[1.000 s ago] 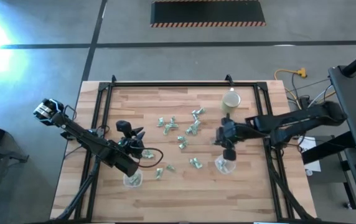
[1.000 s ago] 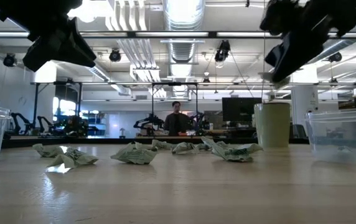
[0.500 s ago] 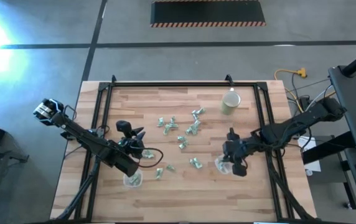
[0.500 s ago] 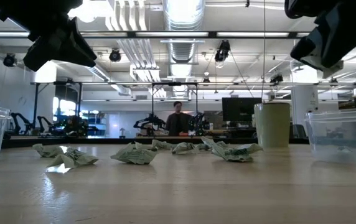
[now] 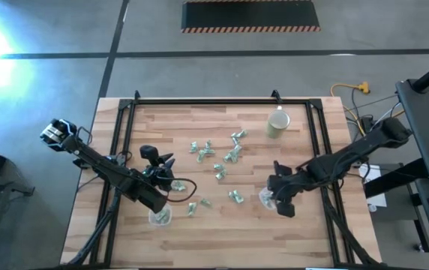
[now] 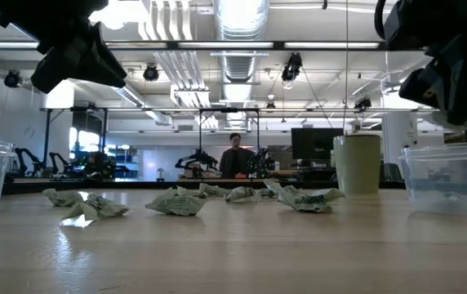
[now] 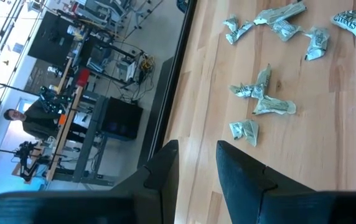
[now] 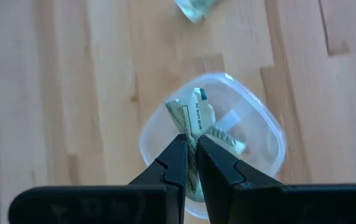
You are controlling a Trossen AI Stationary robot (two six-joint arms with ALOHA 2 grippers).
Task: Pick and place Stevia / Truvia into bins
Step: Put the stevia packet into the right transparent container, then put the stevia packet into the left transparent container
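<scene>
Sachets (image 5: 216, 159) scattered mid-table, cup (image 5: 277, 124) behind them, tubs (image 5: 160, 216) (image 5: 268, 199) front left and right

Wooden table (image 5: 222, 232), scattered sachets (image 5: 220, 169) (crumpled), two clear tubs (image 5: 268, 199), beige cup (image 5: 277, 124)

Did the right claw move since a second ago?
Yes. The right claw, shut on a sachet, slid away from the beige cup, toward the table's near edge, and now hangs over the clear tub.
</scene>
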